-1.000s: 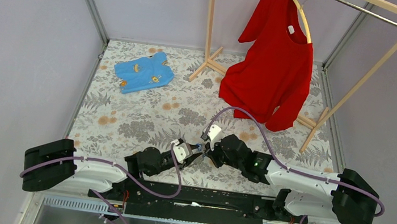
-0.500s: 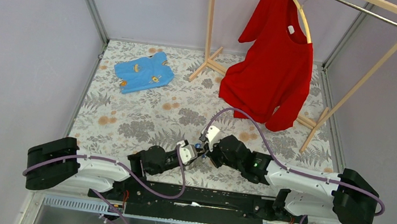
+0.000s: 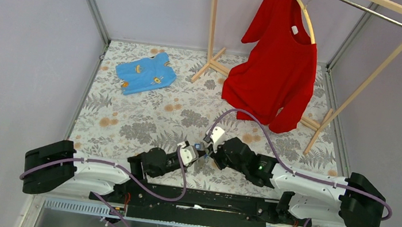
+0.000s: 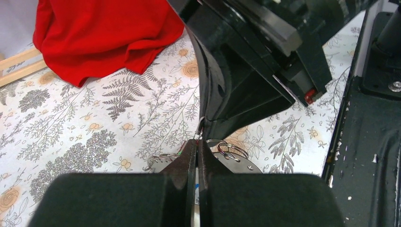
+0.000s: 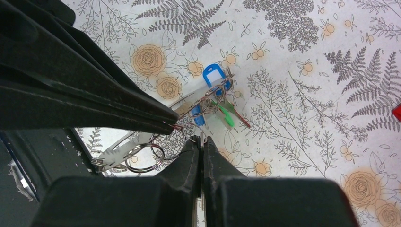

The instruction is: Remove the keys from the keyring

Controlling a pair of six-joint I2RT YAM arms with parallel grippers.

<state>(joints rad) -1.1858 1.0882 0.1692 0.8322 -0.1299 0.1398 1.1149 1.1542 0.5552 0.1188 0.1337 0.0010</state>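
The flowered bench (image 3: 128, 122) carries a wooden rack (image 3: 377, 71), and a red shirt (image 3: 276, 70) hangs on it. Both arms lie low and stretch inward, meeting tip to tip on the near side of the red shirt's hem. A blue shirt (image 3: 146, 73) lies flat, well to the left of the red shirt.

The left hand (image 3: 199, 148) points away and to the right. Its fingers (image 4: 189, 161) are pressed together, their tip nipping the keyring (image 5: 203, 101). The right hand (image 3: 205, 146) points toward it, with its fingers (image 5: 210, 156) also pressed together. It grips the keyring too.

The keys (image 5: 215, 90) are bunched at the two tips, over the bench just in front of the red shirt. A blue tag (image 5: 213, 75) and a green bit (image 5: 227, 116) sit among them, and loose rings (image 5: 152, 156) lie beside them.
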